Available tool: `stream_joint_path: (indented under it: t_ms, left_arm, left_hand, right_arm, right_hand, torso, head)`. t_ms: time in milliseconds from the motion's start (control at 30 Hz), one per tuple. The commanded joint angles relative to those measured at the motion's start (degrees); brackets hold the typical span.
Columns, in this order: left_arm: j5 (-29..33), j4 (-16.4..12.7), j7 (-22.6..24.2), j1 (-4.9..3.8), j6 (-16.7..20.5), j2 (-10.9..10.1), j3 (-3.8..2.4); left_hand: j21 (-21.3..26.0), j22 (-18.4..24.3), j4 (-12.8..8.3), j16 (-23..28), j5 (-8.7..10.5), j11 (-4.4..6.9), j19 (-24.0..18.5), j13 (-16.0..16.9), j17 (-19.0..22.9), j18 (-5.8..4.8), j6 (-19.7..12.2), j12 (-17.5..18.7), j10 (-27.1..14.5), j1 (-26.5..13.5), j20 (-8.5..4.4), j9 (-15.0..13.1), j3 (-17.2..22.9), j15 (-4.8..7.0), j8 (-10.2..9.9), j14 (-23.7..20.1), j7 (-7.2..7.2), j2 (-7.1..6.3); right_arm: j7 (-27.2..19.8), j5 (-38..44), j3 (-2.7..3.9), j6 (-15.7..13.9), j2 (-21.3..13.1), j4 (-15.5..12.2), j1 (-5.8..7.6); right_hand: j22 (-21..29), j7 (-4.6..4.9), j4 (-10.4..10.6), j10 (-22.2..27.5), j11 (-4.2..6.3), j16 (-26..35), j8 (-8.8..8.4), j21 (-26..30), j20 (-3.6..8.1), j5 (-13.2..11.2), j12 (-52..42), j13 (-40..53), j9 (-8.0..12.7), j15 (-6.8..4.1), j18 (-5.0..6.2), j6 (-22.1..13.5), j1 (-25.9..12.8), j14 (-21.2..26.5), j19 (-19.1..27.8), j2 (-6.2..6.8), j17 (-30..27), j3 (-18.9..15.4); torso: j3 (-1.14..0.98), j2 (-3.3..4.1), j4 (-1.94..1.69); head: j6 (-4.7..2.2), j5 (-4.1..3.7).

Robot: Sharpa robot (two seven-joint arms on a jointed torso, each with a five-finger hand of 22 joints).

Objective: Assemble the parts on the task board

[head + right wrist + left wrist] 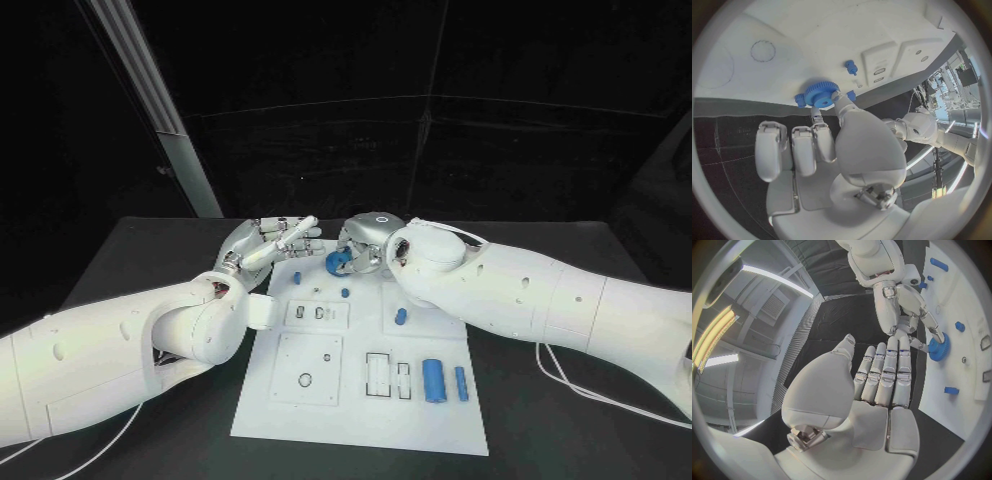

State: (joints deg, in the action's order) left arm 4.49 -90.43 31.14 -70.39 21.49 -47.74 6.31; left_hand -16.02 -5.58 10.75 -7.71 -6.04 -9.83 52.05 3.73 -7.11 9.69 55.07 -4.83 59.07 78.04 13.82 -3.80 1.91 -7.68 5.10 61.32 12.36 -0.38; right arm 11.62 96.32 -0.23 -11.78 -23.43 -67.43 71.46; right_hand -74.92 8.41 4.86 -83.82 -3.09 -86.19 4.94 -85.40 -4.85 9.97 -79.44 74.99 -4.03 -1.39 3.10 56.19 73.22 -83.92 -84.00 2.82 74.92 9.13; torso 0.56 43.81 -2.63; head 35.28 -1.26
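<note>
Gear point(822, 94) sits pinched at the right hand's point(371, 240) fingertips, flat face toward the task board point(433, 420) beyond, while the left hand point(267, 243) hovers beside it, fingers straight, holding nothing

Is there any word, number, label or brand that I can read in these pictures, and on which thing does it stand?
None can be read.
The task board carries only outlines and recesses, no letters or digits.
The blue gear pinched by the right hand and the other blue parts are plain.
The left hand, open beside the board, and both white arms bear no legible mark.
</note>
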Motion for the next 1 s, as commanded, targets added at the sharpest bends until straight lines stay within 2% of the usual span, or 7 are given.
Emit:
stream_joint_path:
  t_ms: [33,200,333,500,567,833,1000]
  left_arm:
    - [-0.4,0.0,0.3,-0.11,-0.8,0.0,-0.05]
    - [-0.4,0.0,0.3,-0.11,-0.8,0.0,-0.05]
    - [-0.4,0.0,0.2,-0.11,-0.8,0.0,-0.05]
    - [-0.4,0.0,0.2,-0.12,-0.7,-0.1,-0.05]
    - [-0.4,0.0,0.2,-0.13,-0.7,-0.1,-0.05]
    - [-0.4,-0.1,0.1,-0.14,-0.6,-0.1,-0.05]
    - [-0.4,-0.1,0.1,-0.15,-0.6,-0.2,-0.05]
  left_hand:
    - [0.3,0.1,-0.4,0.4,0.24,-0.24,0.3,-0.1,0.1,0.83,-0.2,0.4,-0.3,0.4,0.24,0.1,0.0,-0.11,-0.4,-0.4,0.37,0.23]
    - [0.3,0.1,-0.4,0.4,0.24,-0.24,0.3,-0.1,0.1,0.83,-0.2,0.4,-0.3,0.4,0.24,0.1,0.0,-0.11,-0.4,-0.4,0.37,0.23]
    - [0.3,0.1,-0.4,0.4,0.24,-0.24,0.3,-0.1,0.1,0.83,-0.2,0.4,-0.3,0.4,0.24,0.1,0.0,-0.11,-0.4,-0.4,0.37,0.23]
    - [0.4,0.1,-0.4,0.5,0.24,-0.24,0.3,-0.1,0.1,0.83,-0.3,0.5,-0.3,0.4,0.24,0.1,0.0,-0.11,-0.4,-0.4,0.39,0.25]
    - [0.4,0.1,-0.4,0.5,0.24,-0.25,0.3,-0.1,0.1,0.83,-0.3,0.5,-0.4,0.4,0.24,0.1,0.0,-0.12,-0.5,-0.4,0.4,0.25]
    - [0.4,0.1,-0.4,0.5,0.25,-0.26,0.3,-0.1,0.1,0.83,-0.3,0.5,-0.4,0.4,0.24,0.1,0.0,-0.12,-0.5,-0.4,0.41,0.25]
    - [0.4,0.2,-0.5,0.5,0.24,-0.29,0.3,-0.1,0.1,0.82,-0.3,0.5,-0.4,0.4,0.25,0.1,-0.1,-0.13,-0.5,-0.4,0.44,0.26]
  right_arm:
    - [1.4,1.2,-0.02,1.7,0.2,0.1,0.03]
    - [1.6,1.2,-0.04,1.6,0.2,0.3,0.01]
    - [1.4,1.0,-0.04,2.4,0.2,0.3,0.0]
    - [1.0,-0.1,-0.05,4.3,0.2,0.4,0.0]
    - [1.0,-0.6,-0.05,4.9,0.1,0.4,0.0]
    - [1.0,-1.9,-0.06,5.7,-0.4,0.4,0.0]
    - [0.2,-2.1,-0.06,-0.1,-1.1,0.0,-0.02]
  right_hand:
    - [-2.8,0.34,0.2,0.0,-0.53,-0.1,-0.92,0.0,-0.51,-0.8,0.6,4.9,0.4,0.63,-0.53,-1.4,-0.6,-4.3,0.1,0.8,6.2,-0.7]
    - [-2.8,1.02,2.1,0.5,-1.2,-0.2,-1.39,0.0,-1.02,-3.0,1.3,4.4,0.3,1.23,-0.52,-4.0,-3.1,-4.3,0.1,1.34,6.4,-2.3]
    - [-2.9,1.23,5.0,0.6,-1.47,-0.2,-1.16,0.0,-1.38,-2.3,1.4,4.4,0.2,1.49,-0.53,-4.4,-5.7,-4.4,0.1,1.39,6.5,-4.6]
    - [-3.2,1.1,10.1,0.4,-1.4,-0.3,-0.9,-0.1,-1.35,3.0,1.0,4.8,0.0,1.46,-0.57,-3.8,-10.6,-4.4,0.0,0.08,6.8,-8.7]
    - [-3.2,1.07,11.4,0.4,-1.36,-0.4,-0.88,-0.2,-1.33,3.6,0.9,4.9,0.0,1.44,-0.58,-3.6,-11.8,-4.4,0.0,-0.58,6.9,-9.8]
    - [-3.4,1.02,11.8,0.1,-1.33,-0.5,-0.85,-0.2,-1.32,4.0,0.5,5.2,0.0,1.42,-0.62,-3.3,-12.6,-4.4,-0.1,-1.57,7.1,-11.0]
    - [-3.4,1.01,11.4,-0.1,-1.3,-0.6,-0.95,-0.2,-1.28,6.4,0.2,5.6,0.1,1.41,-0.62,-3.2,-11.8,-4.5,-0.1,-2.23,7.3,-12.0]
  torso:
    - [-0.03,0.0,-0.03]
    - [-0.02,0.0,-0.02]
    - [-0.02,0.01,-0.01]
    - [-0.03,0.0,0.02]
    - [-0.04,0.0,0.01]
    - [-0.04,0.0,0.01]
    - [-0.07,-0.01,0.04]
  head:
    - [0.01,-0.07]
    - [0.02,-0.08]
    - [0.06,-0.07]
    - [0.09,-0.07]
    - [0.08,-0.11]
    - [0.13,-0.11]
    - [0.11,-0.15]
